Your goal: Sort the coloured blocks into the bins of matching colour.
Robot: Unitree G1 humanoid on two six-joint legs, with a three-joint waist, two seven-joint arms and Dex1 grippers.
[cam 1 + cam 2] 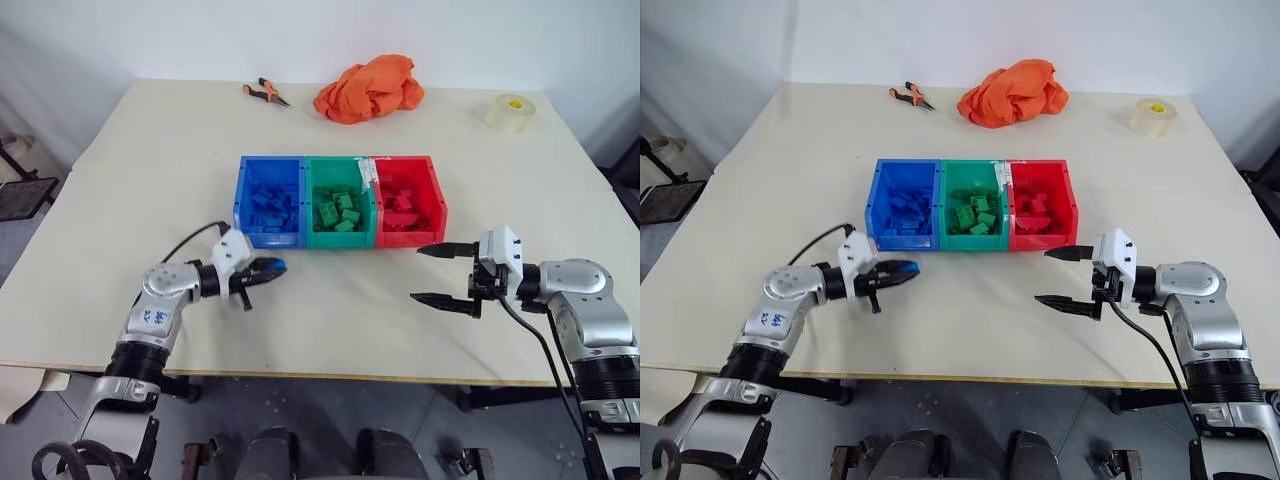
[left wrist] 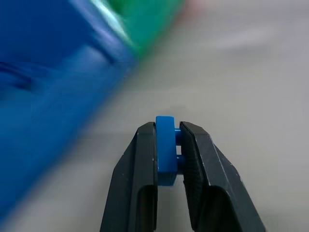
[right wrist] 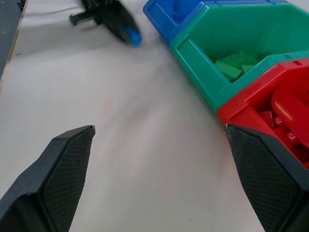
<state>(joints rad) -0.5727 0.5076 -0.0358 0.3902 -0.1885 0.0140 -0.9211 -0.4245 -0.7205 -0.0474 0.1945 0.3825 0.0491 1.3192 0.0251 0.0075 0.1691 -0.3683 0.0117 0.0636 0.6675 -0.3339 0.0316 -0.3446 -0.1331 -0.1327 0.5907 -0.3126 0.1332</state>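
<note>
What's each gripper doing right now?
Left gripper: shut on a blue block, near the blue bin.
Right gripper: open, holding nothing.

Only one marking visible: a small white sticker (image 1: 150, 317) with blue handwritten characters, stuck on the silver forearm of the left arm, at lower left of the left eye view. Characters too small to read. No legible text, brand or number elsewhere.
</note>
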